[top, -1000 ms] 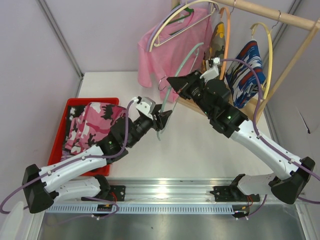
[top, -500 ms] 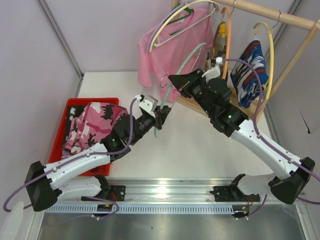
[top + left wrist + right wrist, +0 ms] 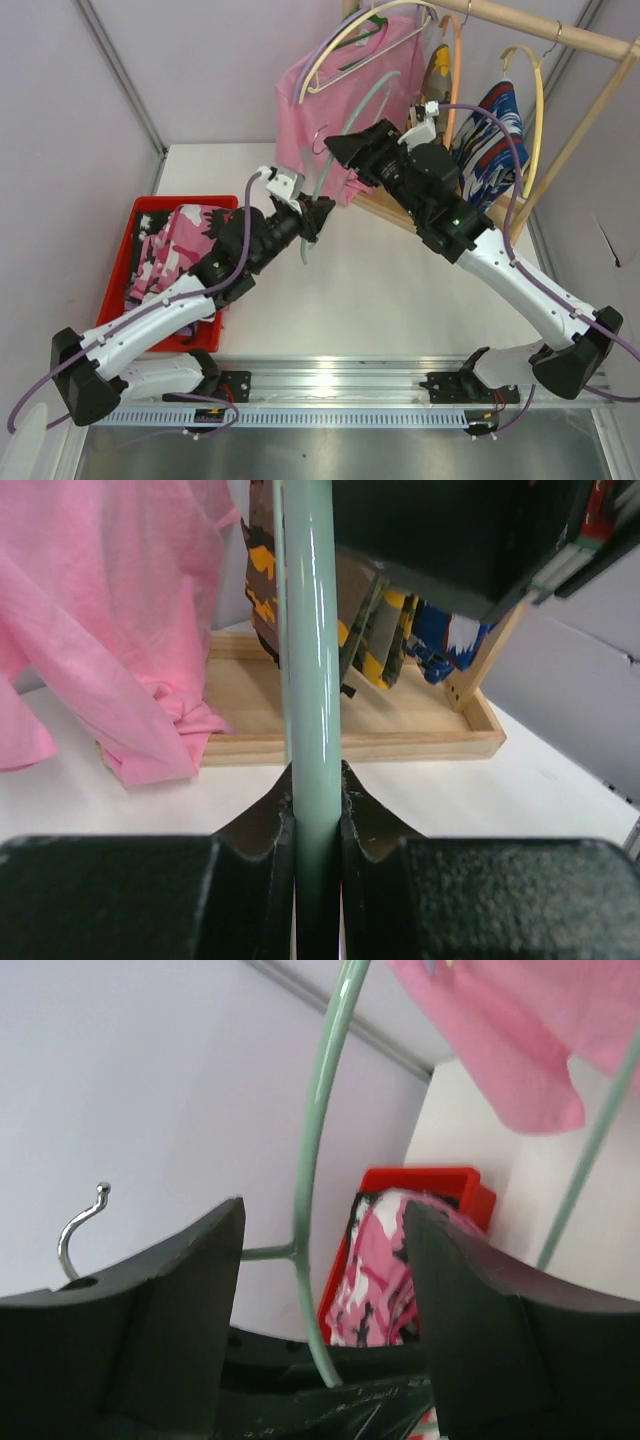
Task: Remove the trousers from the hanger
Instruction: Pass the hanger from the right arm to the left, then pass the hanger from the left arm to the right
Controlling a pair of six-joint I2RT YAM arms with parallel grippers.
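Observation:
An empty pale green hanger (image 3: 306,245) hangs in the air between both arms. My left gripper (image 3: 318,212) is shut on its lower rod (image 3: 312,680). My right gripper (image 3: 335,150) is open, and its jaws straddle the upper hanger (image 3: 310,1160) without touching it; the metal hook (image 3: 75,1230) shows to the left. Pink-and-black camouflage trousers (image 3: 180,250) lie in the red bin (image 3: 120,270). Yellow-olive camouflage trousers (image 3: 437,75) hang on an orange hanger. Blue, white and red print trousers (image 3: 490,130) hang on a yellow hanger.
A plain pink T-shirt (image 3: 340,90) hangs on the wooden rack (image 3: 560,35) behind both grippers. The rack's wooden base (image 3: 350,730) lies on the white table just beyond the left gripper. Pale grey-white walls close in the left and back.
My right gripper has opened and let go of the green hanger. My left gripper has closed on the hanger's lower rod and moved slightly up and back with it.

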